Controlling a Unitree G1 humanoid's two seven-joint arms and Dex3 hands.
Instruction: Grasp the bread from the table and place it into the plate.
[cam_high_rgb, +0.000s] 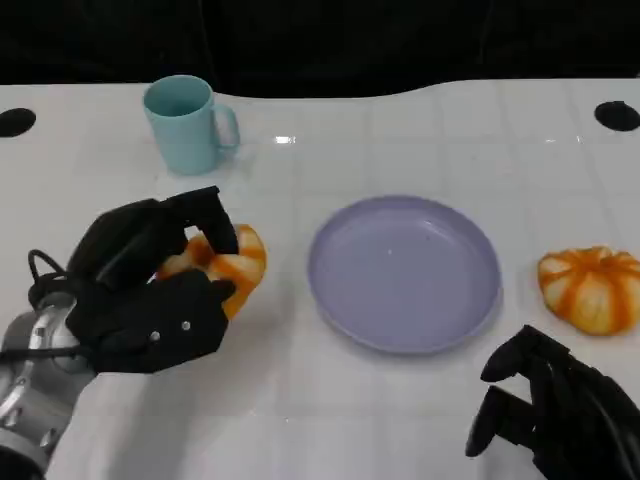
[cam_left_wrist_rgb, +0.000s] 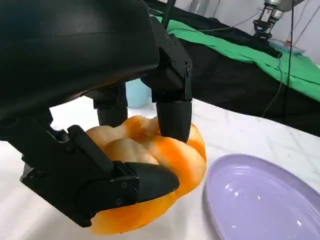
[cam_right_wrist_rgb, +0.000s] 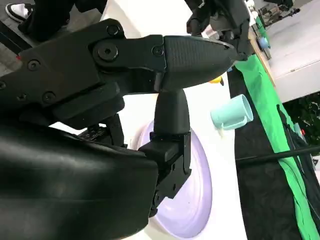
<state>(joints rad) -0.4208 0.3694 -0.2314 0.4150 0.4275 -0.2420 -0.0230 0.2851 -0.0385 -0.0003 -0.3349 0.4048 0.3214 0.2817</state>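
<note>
Bread (cam_high_rgb: 232, 262) — lobed, glossy — left hand (cam_high_rgb: 150, 290) gripping

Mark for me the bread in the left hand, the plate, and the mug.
bread (cam_high_rgb: 238, 262), head view, on its exposed orange side beside the fingers.
plate (cam_high_rgb: 404, 272), head view, on the bare middle of its lilac surface.
mug (cam_high_rgb: 184, 128), head view, on its teal outer wall.

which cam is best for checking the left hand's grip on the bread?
Left wrist view: fingers wrap the bread close up. Head view shows the left hand covering most of the bread; right wrist view has a yellow speck at most.
</note>
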